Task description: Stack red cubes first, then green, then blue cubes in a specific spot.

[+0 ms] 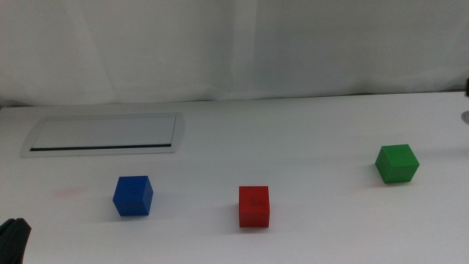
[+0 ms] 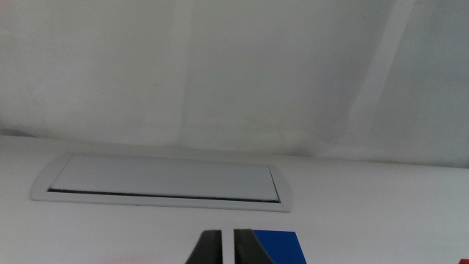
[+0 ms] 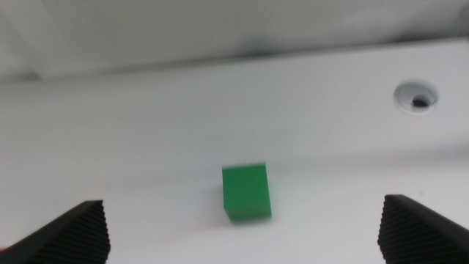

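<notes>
Seeing: we read no writing or brand on anything.
Cubes: small matte red cube [image 1: 253,206] between small blue cube [image 1: 133,196] and small green cube [image 1: 396,163], well apart on the white tabletop [image 1: 308,125].
Around: grey-framed slot panel [image 1: 104,134] behind the blue cube.
Right gripper [image 3: 242,227]: spread wide, green cube ahead.
Left gripper [image 2: 228,248]: nearly pressed together, empty.

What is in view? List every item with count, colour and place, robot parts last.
red cube: one, red, front centre of the table, alone.
green cube: one, green, right side of the table, apart from the others.
blue cube: one, blue, front left, ahead of the slot panel.
slot panel: one, grey-framed rectangle, set flat in the tabletop at back left.
round hole: one, grey-rimmed, in the tabletop beyond the green cube.
table: one, white, under everything.
backdrop: one, white, behind the table.
left gripper: one, dark, jaws close together, low at the front left near the blue cube.
right gripper: one, dark, jaws wide apart, facing the green cube.
</notes>
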Robot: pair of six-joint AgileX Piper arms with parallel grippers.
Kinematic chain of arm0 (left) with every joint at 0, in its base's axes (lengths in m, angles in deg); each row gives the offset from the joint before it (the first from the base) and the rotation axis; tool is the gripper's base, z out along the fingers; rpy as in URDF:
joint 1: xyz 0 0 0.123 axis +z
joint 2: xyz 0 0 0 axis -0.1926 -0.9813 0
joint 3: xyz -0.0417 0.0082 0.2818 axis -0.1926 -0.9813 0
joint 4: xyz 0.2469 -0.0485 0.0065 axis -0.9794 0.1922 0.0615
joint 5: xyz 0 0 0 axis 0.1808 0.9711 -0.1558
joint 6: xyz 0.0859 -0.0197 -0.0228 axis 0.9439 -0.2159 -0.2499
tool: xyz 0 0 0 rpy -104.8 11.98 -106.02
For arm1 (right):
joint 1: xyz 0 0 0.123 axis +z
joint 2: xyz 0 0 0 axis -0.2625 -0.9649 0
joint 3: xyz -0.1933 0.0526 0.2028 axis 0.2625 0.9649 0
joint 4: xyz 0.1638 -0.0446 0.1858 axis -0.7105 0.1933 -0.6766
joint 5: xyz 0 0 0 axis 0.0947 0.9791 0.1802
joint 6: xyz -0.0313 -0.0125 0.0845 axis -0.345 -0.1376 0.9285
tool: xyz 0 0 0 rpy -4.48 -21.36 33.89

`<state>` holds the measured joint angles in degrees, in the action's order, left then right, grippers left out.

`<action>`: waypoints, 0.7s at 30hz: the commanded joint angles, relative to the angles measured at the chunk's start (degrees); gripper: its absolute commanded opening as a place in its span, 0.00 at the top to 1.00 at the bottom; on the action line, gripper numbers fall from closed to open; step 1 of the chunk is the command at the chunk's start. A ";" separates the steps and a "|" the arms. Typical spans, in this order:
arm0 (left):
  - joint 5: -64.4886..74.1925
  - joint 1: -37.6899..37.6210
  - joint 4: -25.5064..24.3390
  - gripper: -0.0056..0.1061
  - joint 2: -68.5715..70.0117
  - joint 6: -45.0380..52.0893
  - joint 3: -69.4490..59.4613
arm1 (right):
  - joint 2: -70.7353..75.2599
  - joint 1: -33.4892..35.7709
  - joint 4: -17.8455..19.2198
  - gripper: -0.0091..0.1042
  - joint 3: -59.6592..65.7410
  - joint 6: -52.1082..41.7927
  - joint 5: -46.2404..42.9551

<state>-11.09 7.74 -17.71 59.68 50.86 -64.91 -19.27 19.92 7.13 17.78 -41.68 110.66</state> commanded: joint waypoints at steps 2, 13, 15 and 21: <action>-0.85 0.02 0.15 0.98 0.48 -0.47 -2.13 | -7.04 -0.21 0.40 0.04 -2.96 -1.48 3.37; -0.85 0.02 0.15 0.98 0.48 -0.56 -2.13 | -23.72 -0.21 -0.26 0.04 -7.24 -6.38 4.17; -0.85 0.02 0.15 0.98 0.48 -0.56 -2.13 | -25.77 -0.21 -0.26 0.04 -7.24 -6.50 2.97; -0.85 0.02 0.15 0.98 0.48 -0.56 -2.13 | -31.05 -0.21 -0.26 0.04 -7.24 -6.63 0.96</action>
<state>-11.09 7.74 -17.71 59.68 50.86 -64.91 -49.07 19.92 6.99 10.93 -47.52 112.76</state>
